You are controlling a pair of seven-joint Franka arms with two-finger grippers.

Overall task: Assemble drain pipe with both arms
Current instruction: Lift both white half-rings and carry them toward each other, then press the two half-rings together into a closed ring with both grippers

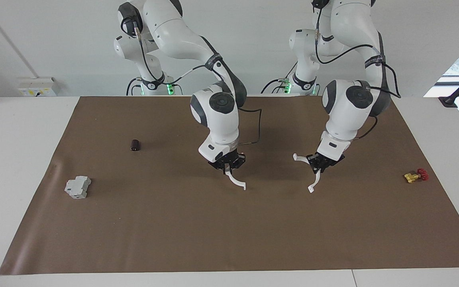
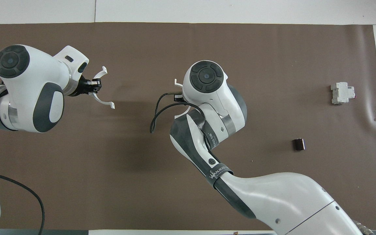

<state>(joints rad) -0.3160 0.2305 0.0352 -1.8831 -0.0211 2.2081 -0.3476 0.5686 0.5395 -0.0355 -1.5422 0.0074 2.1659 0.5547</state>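
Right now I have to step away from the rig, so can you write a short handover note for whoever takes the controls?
Left gripper: shut on one white half-ring, held up over the brown mat toward the left arm's end.
Right gripper: shut on the other half-ring, held up over the middle of the mat.
Done: both halves are picked up, one per arm.
Left: a clear gap separates the halves; bring them together, line up the end tabs and join them into one ring.
Not part of the job: grey blocky part, small dark cylinder, brass valve with red handle, all resting on the mat.
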